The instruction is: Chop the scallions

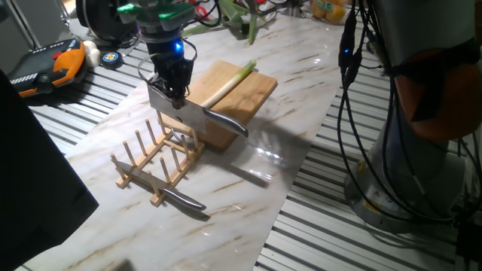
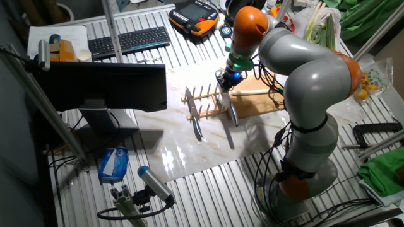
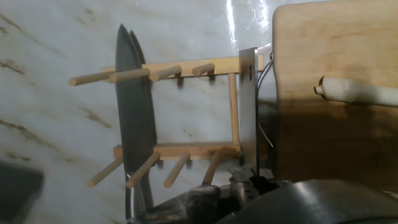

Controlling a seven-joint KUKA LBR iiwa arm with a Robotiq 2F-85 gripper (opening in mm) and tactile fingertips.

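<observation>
Marble table [image 1: 248, 196]; cleaver [image 1: 183, 114] blade held within jaws.

We see arm bent over bench, wrist pointing straight down. End effector [image 1: 170, 92] low, fingers clamped on cleaver blade, blue wrist light lit.

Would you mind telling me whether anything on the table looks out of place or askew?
Nothing stands out. The scallion lies whole on the cutting board, one knife rests in the wooden rack, and the gripper holds a cleaver at the rack's end.
</observation>
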